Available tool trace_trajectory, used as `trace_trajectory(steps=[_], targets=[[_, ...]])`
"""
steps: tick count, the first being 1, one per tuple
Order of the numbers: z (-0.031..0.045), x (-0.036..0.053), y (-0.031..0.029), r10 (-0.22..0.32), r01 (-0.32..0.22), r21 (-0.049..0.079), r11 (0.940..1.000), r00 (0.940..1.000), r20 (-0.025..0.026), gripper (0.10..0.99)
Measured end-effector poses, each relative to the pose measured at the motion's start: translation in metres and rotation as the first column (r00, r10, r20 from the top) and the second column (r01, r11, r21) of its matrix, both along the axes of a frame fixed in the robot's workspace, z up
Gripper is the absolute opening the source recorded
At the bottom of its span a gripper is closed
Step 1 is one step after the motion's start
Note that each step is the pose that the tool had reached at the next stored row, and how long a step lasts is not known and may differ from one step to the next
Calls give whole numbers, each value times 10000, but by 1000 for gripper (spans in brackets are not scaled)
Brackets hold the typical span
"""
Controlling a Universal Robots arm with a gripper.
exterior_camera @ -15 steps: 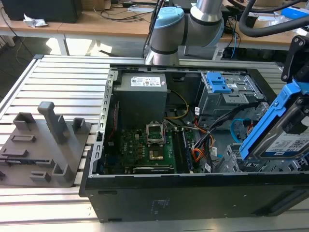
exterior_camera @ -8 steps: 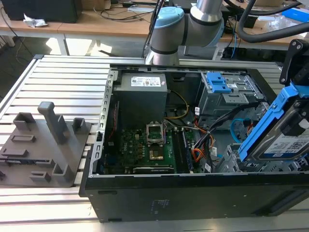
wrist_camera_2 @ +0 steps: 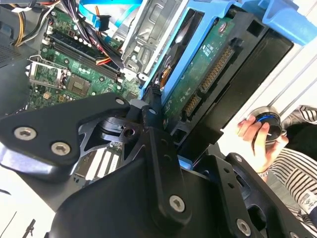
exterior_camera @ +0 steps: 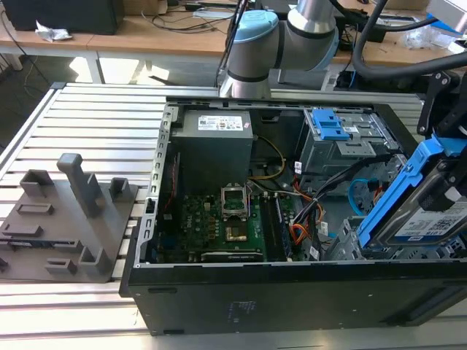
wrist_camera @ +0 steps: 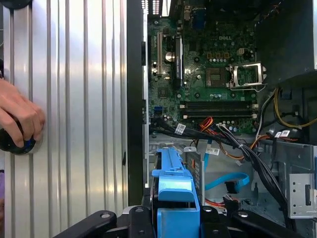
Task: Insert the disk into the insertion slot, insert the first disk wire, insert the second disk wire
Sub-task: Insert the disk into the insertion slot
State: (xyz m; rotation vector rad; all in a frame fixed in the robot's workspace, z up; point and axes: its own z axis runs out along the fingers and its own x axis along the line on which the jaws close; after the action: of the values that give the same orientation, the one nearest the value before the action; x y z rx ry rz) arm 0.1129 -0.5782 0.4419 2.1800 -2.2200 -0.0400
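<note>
You have one disk (exterior_camera: 427,222) in its blue carrier, one open case (exterior_camera: 292,299), one motherboard (exterior_camera: 219,219) with one processor socket (exterior_camera: 237,232), and one power supply (exterior_camera: 215,142). Count one light-blue cable (wrist_camera: 220,182), one grey fixture (exterior_camera: 69,219) on the tabletop (exterior_camera: 109,124), one arm (exterior_camera: 284,36) and one person's hand (wrist_camera: 20,119).

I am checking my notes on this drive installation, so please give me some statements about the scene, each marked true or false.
1. The gripper is shut on the disk. True.
2. The disk is seated flat in the insertion slot. False: it is tilted in the gripper's hold, not yet seated.
3. The second disk wire is plugged into the disk. False: its plug lies loose inside the case, apart from the disk.
4. A hand rests on a round dark object on the slatted table. True.
</note>
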Motion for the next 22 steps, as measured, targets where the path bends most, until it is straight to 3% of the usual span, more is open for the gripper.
trace_trajectory(steps=[6,15,22], targets=[[-53,3,4,0,0,0,10000,10000,0,361],[-59,14,154,-1,1,0,10000,10000,0,361],[-107,15,161,0,0,-1,10000,10000,0,361]])
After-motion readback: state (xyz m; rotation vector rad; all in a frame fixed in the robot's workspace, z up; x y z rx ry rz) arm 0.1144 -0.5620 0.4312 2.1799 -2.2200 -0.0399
